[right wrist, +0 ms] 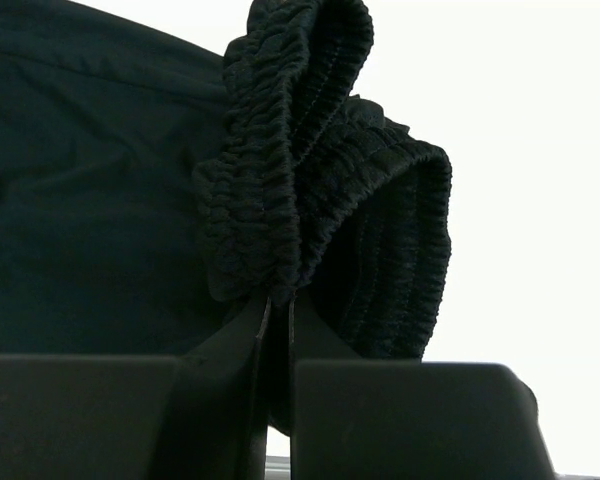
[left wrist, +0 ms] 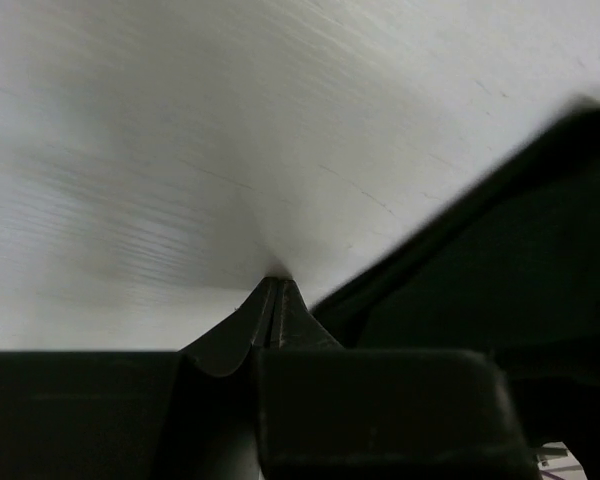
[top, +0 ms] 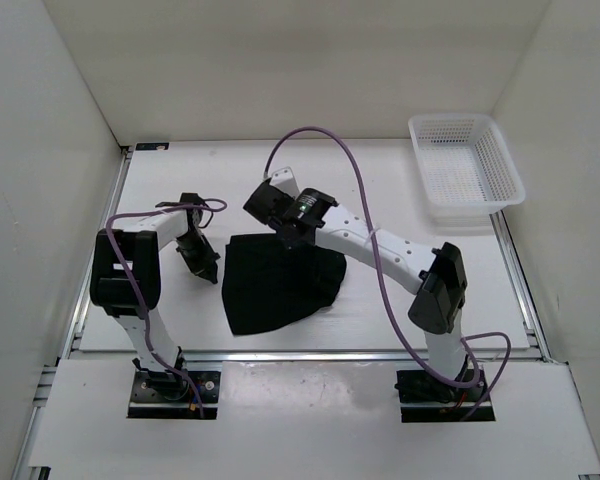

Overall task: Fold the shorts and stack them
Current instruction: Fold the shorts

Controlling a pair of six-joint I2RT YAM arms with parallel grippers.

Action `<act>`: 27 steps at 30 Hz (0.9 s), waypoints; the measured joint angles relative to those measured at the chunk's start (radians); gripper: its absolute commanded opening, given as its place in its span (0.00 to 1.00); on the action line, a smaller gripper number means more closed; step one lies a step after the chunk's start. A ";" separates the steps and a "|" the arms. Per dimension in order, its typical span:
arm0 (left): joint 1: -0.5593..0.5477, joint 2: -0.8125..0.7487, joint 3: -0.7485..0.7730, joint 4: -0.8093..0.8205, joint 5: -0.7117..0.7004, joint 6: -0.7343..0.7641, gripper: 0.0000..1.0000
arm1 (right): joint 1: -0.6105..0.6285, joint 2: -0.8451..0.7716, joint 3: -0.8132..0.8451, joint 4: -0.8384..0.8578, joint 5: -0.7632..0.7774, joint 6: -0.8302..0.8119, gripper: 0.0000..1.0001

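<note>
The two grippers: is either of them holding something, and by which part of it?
The right gripper pinches the shorts by the bunched elastic waistband. The left gripper is shut on nothing.

The shorts [top: 275,280] are seen as matt black cloth, finely crinkled along the gathered waistband [right wrist: 310,150]. The table [left wrist: 230,120] is finished in smooth matt white. The basket [top: 465,165] is made of white plastic mesh
</note>
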 measured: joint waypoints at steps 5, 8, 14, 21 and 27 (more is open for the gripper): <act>-0.015 0.000 -0.001 0.002 0.000 -0.005 0.10 | 0.034 0.058 0.079 -0.018 0.003 0.000 0.00; -0.018 0.000 -0.002 0.004 0.000 -0.010 0.10 | 0.054 0.092 0.119 -0.024 0.002 -0.001 0.00; -0.018 0.000 -0.004 0.006 0.001 -0.019 0.10 | 0.092 0.138 0.191 -0.041 0.003 -0.005 0.00; -0.018 0.000 -0.004 0.006 0.000 -0.024 0.10 | 0.125 0.191 0.266 -0.045 0.002 -0.021 0.00; -0.009 -0.004 0.002 -0.008 -0.009 -0.021 0.13 | 0.148 0.243 0.295 -0.004 -0.055 -0.032 0.38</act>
